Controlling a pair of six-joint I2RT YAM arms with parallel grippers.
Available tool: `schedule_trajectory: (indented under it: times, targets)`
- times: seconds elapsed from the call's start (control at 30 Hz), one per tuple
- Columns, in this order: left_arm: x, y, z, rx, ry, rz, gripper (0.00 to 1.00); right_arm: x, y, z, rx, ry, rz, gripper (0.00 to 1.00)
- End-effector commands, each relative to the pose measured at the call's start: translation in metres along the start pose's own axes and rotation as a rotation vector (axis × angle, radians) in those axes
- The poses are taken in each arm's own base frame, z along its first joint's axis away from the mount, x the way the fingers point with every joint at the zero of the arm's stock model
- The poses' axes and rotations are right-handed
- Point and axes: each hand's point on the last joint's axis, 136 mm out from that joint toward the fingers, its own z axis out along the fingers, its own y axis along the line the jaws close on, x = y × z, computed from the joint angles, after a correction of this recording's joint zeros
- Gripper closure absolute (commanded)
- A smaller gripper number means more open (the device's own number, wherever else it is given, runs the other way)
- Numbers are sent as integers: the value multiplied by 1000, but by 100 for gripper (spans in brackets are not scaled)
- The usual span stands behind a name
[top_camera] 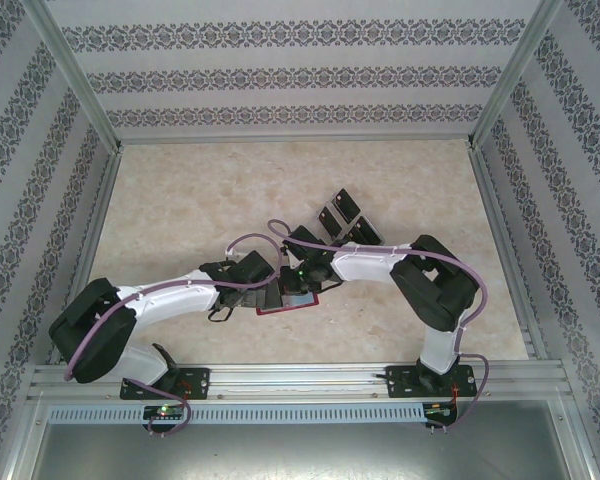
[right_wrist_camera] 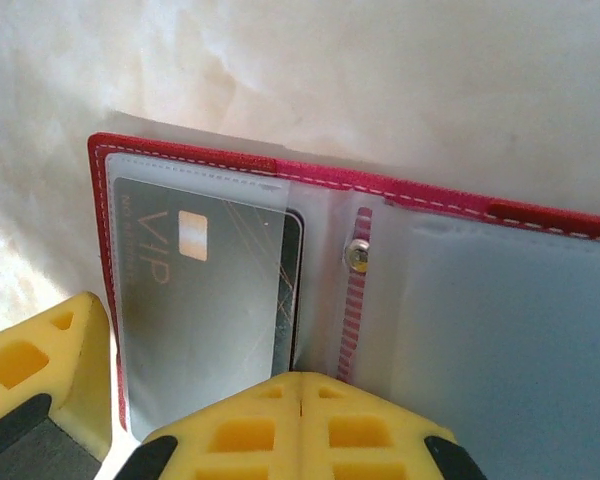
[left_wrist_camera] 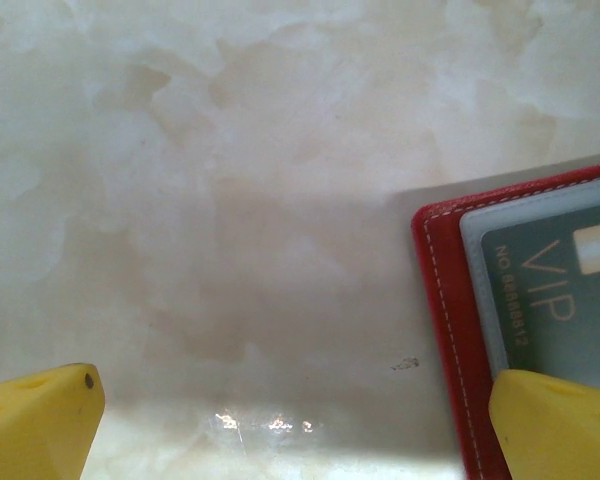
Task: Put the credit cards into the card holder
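Observation:
The card holder (right_wrist_camera: 195, 155) lies open on the table, a red wallet with greyish clear sleeves, also seen as the wallet (top_camera: 298, 303) between the two wrists. A black credit card (right_wrist_camera: 195, 290) marked VIP sits in its left sleeve, its right edge poking out past the sleeve's opening. My right gripper (right_wrist_camera: 300, 385) is shut, with nothing visible between its tips, which are right at the card's protruding edge beside the spine. My left gripper (left_wrist_camera: 290, 420) is open, and one of its fingers (left_wrist_camera: 555, 425) is at the wallet's (left_wrist_camera: 450, 330) left edge. Several loose black credit cards (top_camera: 342, 206) lie on the table beyond the arms.
The wallet's right sleeve (right_wrist_camera: 510, 330) shows no card in it. A snap stud (right_wrist_camera: 357, 257) sits on the striped spine strip. The left gripper's yellow finger (right_wrist_camera: 50, 365) stands at the wallet's left edge. Patterned walls enclose the marble table (top_camera: 180, 210).

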Motion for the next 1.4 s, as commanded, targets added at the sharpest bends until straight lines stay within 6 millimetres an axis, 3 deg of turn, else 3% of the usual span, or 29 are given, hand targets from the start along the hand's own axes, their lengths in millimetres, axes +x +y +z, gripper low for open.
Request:
schedule_trajectory:
  times: [0.0,0.2,0.4,0.53,0.77,1.17,1.37]
  targets:
    - [-8,8,-6,-33,-17,-29,0,4,12,6,-40,37,-23,100]
    - [-8,6,-4,-31,-12,-19,0,-2,15,-5,-44,3,-30,99]
    - [-10,2,-4,-16,-15,-10,0,-15,19,-44,-50,-91,-34,70]
    - [-9,-1,-1,-7,-13,1,0,-14,3,-60,11,-116,-34,57]
    - [-7,-2,5,-10,-1,4,0,2,-23,-50,68,-82,-6,49]
    - [-4,-2,8,-11,6,3,0,13,-33,-34,105,-45,-1,49]
    - [-1,-1,8,-11,9,1,0,7,-37,-36,150,-64,-29,47]
